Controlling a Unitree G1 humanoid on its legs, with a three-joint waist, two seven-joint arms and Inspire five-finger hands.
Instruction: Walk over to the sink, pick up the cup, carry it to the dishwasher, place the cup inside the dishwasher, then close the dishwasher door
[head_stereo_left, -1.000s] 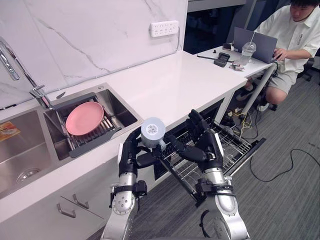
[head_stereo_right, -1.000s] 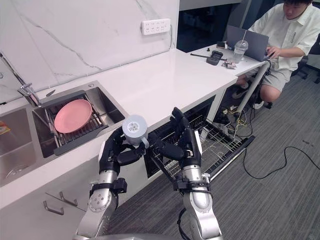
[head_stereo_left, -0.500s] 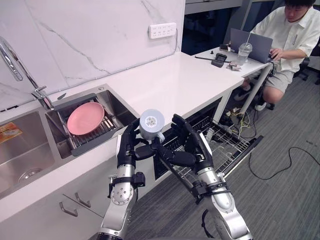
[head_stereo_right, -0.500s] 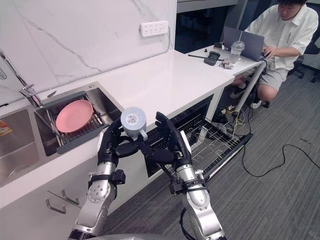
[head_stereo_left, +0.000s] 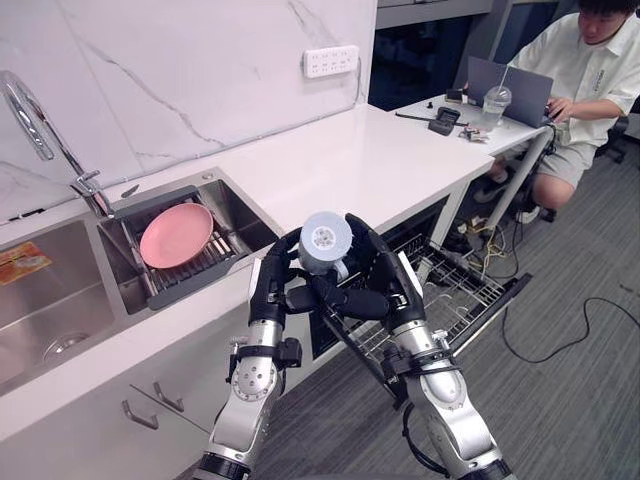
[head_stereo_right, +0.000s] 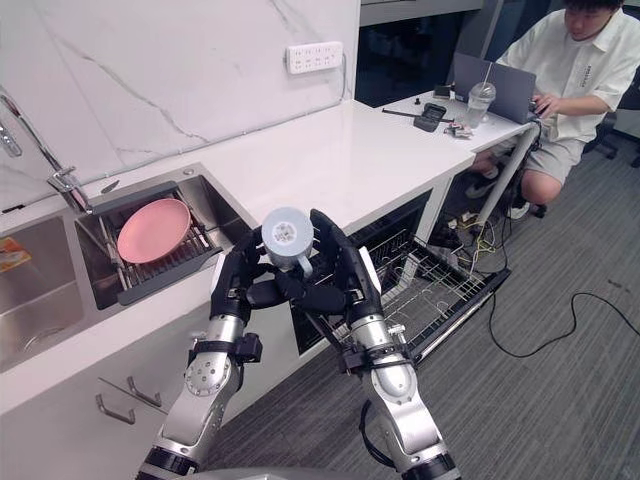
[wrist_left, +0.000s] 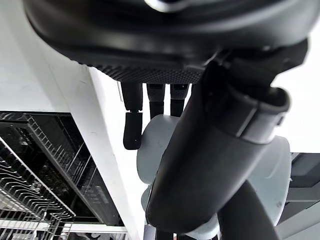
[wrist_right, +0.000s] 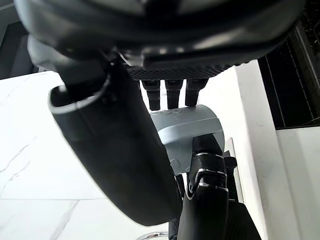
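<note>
A grey-blue cup (head_stereo_left: 326, 240) hangs in the air in front of the counter edge, its base facing up toward me. My left hand (head_stereo_left: 270, 288) curls round it from the left and my right hand (head_stereo_left: 392, 288) is cupped open round it from the right, so only the left is shut on it. In the left wrist view the cup (wrist_left: 156, 150) sits between the thumb and fingers. The right wrist view has the cup (wrist_right: 186, 129) beneath the fingertips (wrist_right: 172, 95). Under the counter to the right the dishwasher stands open, its wire rack (head_stereo_left: 455, 285) pulled out over the lowered door (head_stereo_left: 508, 293).
A pink plate (head_stereo_left: 176, 234) lies on a rack in the sink (head_stereo_left: 245, 225) to the left, below a tap (head_stereo_left: 40, 120). The white counter (head_stereo_left: 370, 160) runs right to a desk where a person (head_stereo_left: 585, 70) sits at a laptop. Cables (head_stereo_left: 575, 325) trail across the floor.
My right hand has come in from the right and is cupped open round the cup held by my left hand. The cup has shifted slightly right and up.
</note>
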